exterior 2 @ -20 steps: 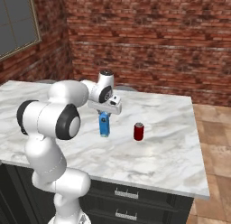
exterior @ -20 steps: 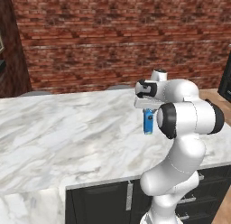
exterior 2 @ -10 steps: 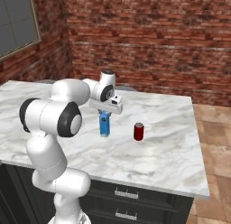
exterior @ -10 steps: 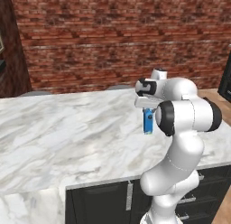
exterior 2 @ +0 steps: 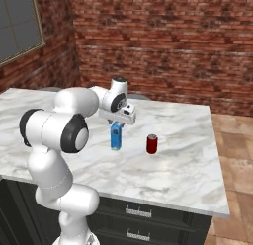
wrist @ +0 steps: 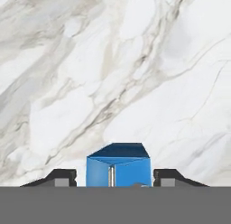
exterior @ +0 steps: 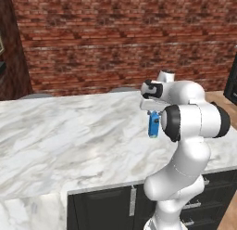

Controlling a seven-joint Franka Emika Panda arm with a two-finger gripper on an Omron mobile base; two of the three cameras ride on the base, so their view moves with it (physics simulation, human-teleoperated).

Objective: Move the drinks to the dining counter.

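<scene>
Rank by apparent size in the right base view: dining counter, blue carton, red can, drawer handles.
1. dining counter, by far the largest.
2. blue carton, slightly taller than the can; its top is partly hidden by the hand.
3. red can.
4. drawer handles: thin, about can-length; nearer the camera, so their place against the can is unsure.

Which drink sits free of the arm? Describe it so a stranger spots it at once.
Find the broad marble dining counter before the red brick wall. Toward its right side, beside the blue carton under the gripper, stands the can. It is the shorter, round, dark-red one with a silver top.
</scene>
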